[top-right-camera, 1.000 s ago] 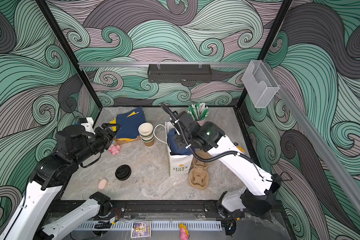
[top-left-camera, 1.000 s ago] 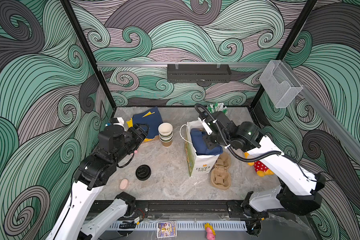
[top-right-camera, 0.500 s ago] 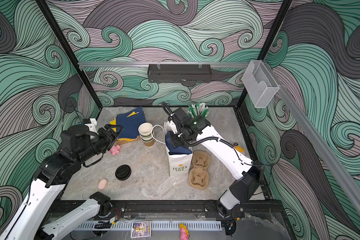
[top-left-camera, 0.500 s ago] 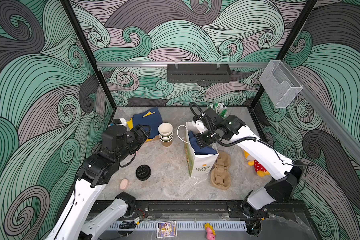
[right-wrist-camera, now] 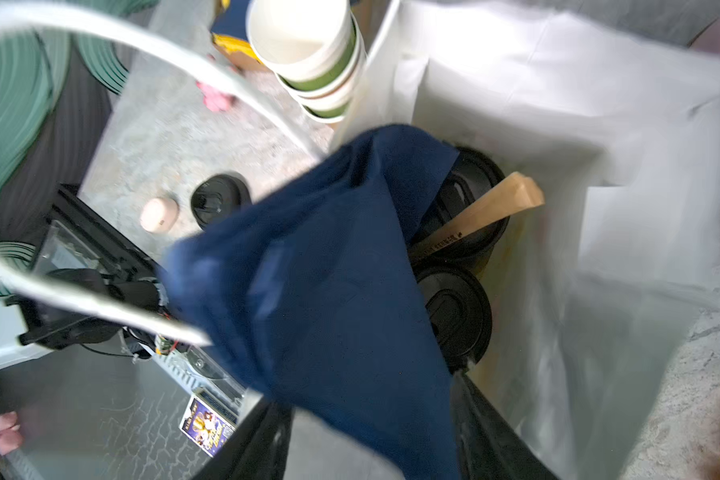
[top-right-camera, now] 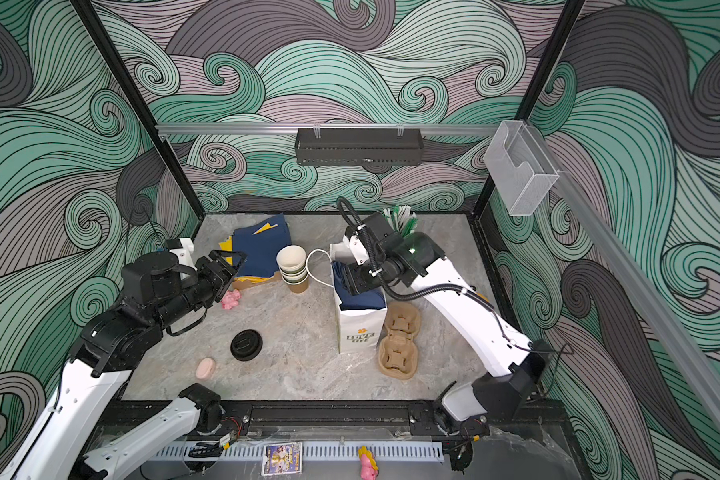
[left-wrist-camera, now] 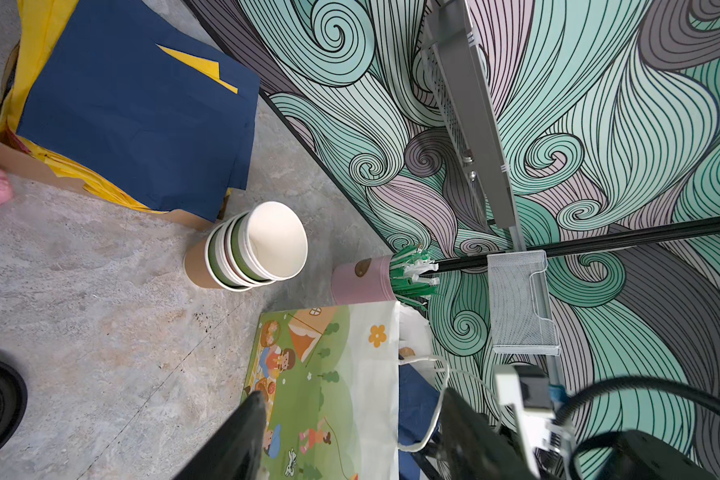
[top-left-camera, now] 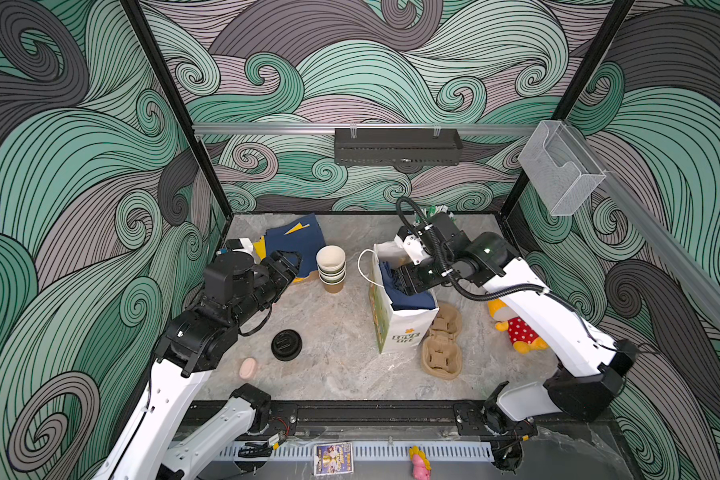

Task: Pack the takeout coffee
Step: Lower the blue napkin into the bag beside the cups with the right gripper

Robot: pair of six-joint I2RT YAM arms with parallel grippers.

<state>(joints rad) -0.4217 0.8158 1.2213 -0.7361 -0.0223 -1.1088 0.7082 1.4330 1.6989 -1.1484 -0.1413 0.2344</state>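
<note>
Two takeout coffee cups stand inside the white picture bag (top-left-camera: 404, 328); the right wrist view shows only their black lids (right-wrist-camera: 454, 316) (right-wrist-camera: 470, 195). A wooden stick packet (right-wrist-camera: 479, 212) lies across one lid. A dark blue napkin (right-wrist-camera: 329, 291) hangs into the bag's mouth and covers part of the lids. My right gripper (top-left-camera: 406, 282) (right-wrist-camera: 371, 424) is at the bag's top, open, with the napkin's blurred end between its spread fingers. My left gripper (top-left-camera: 287, 262) (left-wrist-camera: 350, 415) hovers open and empty at the left, pointing towards the bag (left-wrist-camera: 333, 374).
A stack of empty cups (top-left-camera: 330, 268) stands left of the bag. A loose black lid (top-left-camera: 286, 344) and a pink oval (top-left-camera: 248, 368) lie in front. The brown pulp carrier (top-left-camera: 441, 343) rests against the bag's right side. Also here: napkin pile (top-left-camera: 296, 241), straw cup (top-right-camera: 400, 218), plush toy (top-left-camera: 516, 328).
My right gripper went from shut to open over the bag, and the blue napkin now hangs loose in the bag's mouth. The left arm has barely shifted.
</note>
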